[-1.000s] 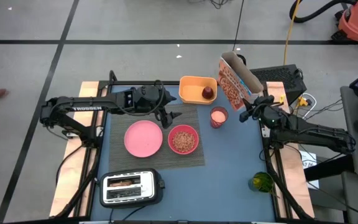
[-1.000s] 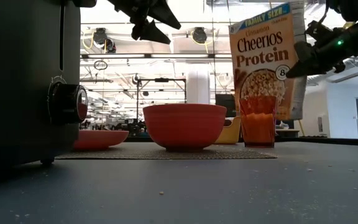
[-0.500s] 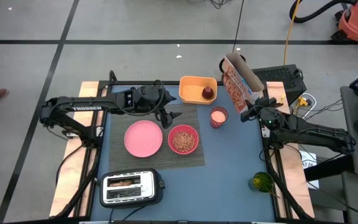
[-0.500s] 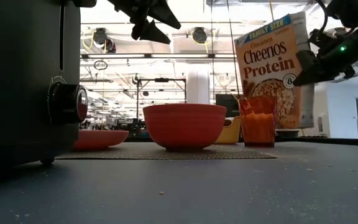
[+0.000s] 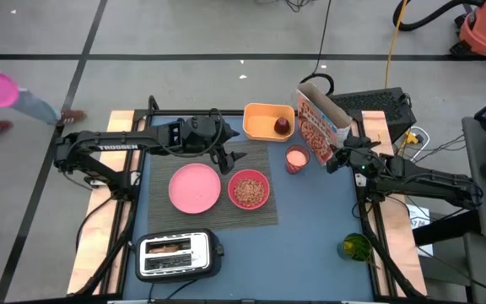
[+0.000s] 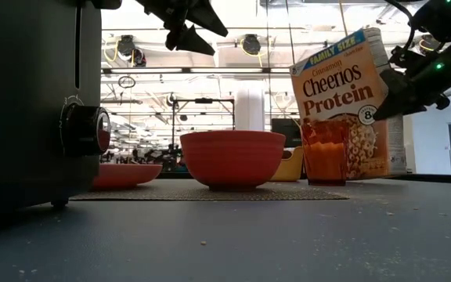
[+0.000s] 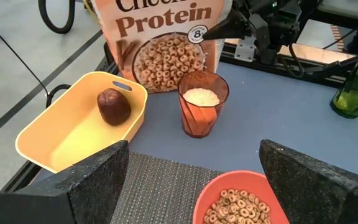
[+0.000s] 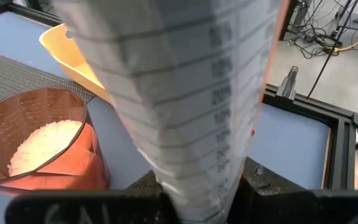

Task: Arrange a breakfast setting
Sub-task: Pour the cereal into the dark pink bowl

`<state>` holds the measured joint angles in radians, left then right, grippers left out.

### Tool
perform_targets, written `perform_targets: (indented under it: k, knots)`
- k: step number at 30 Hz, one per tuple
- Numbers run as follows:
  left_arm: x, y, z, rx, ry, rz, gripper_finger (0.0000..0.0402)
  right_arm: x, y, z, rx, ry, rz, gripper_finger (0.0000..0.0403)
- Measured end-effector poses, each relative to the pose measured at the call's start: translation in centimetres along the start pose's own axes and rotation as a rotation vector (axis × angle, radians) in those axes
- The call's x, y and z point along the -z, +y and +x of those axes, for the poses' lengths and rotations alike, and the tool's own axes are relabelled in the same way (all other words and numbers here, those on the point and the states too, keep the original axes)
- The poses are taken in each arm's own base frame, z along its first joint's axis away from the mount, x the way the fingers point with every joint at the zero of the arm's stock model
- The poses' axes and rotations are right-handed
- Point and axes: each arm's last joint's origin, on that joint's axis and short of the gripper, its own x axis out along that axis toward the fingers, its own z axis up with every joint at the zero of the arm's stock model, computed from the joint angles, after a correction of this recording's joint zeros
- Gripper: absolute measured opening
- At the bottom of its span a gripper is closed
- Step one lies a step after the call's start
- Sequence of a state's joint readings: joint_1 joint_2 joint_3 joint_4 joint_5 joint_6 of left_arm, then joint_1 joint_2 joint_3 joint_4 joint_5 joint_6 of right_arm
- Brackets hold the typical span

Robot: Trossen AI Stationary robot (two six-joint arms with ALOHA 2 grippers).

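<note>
tilted cereal box (image 5: 319, 124), orange cup (image 5: 296, 158) (white inside), yellow tray (image 5: 264, 120), toaster (image 5: 178, 254), green cup (image 5: 354, 247)

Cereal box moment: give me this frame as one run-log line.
right gripper: shut on cereal box, tilted beside orange cup | left gripper: open, above placemat | pink bowl: holds cereal

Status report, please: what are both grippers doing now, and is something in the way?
Right gripper shut on cereal box, box tilted beside orange cup. Left gripper open above placemat, empty. Pink bowl holds cereal.
</note>
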<state>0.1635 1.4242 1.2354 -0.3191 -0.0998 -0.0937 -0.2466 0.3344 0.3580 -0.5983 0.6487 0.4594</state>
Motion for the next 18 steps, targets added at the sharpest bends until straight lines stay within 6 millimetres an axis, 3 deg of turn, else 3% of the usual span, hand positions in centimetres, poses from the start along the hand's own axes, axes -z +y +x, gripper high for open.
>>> perform_targets:
  k: [11, 18]
  knots:
    - [0.0, 0.0, 0.0, 0.0, 0.0, 0.0, 0.0365, 0.06, -0.04, 0.0, 0.006, 0.005, 0.012, 0.0119]
    - [0.0, 0.0, 0.0, 0.0, 0.0, 0.0, 0.0365, 0.05, -0.04, 0.0, 0.006, 0.003, 0.023, 0.0198]
